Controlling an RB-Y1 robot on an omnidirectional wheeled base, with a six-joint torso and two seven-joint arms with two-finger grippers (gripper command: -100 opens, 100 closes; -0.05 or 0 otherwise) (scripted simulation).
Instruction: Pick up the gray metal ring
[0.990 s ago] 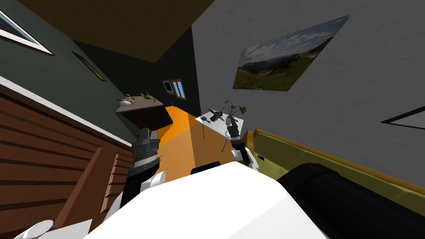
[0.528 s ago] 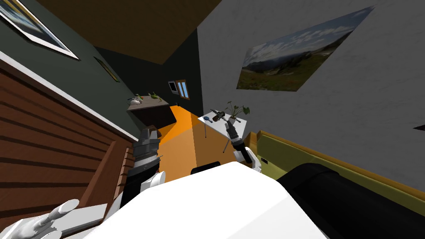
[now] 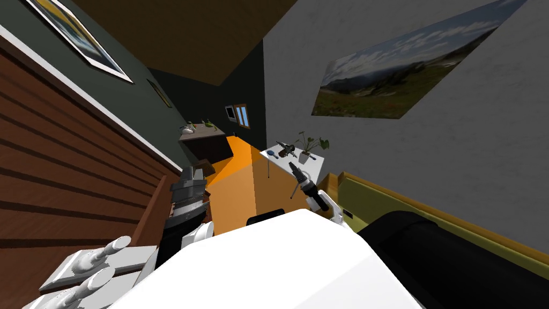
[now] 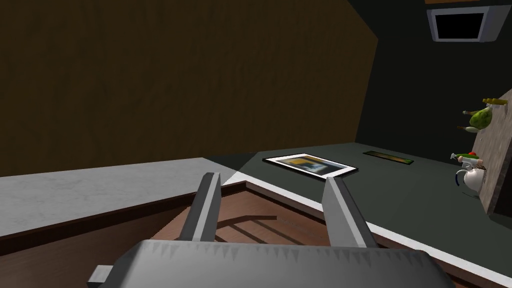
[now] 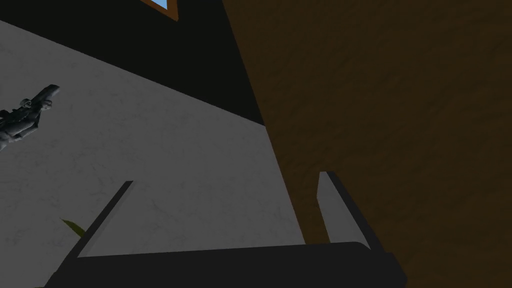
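Note:
A small white side table (image 3: 317, 162) stands by the grey wall ahead. On it lie a small bluish round thing (image 3: 272, 154), a dark tool (image 3: 285, 149) and a potted plant (image 3: 308, 148). I cannot tell from here which one is the ring. My right gripper (image 3: 292, 167) hangs at the table's near edge, above its top. In the right wrist view the right gripper (image 5: 222, 200) is open and holds nothing; the dark tool (image 5: 25, 112) lies far off to one side. My left gripper (image 3: 194, 173) is raised at my left; there the left gripper (image 4: 270, 200) is open too.
A dark counter (image 3: 201, 135) with a kettle (image 4: 470, 177) and green items stands at the back. An orange floor (image 3: 236, 177) runs between counter and table. A brown slatted wooden wall (image 3: 64, 177) is close on my left. An olive couch (image 3: 407, 209) lies at right.
The whole head picture has swung, so the wooden wall fills more of the left. My right gripper has sunk a little, from over the table's near corner to over its front edge.

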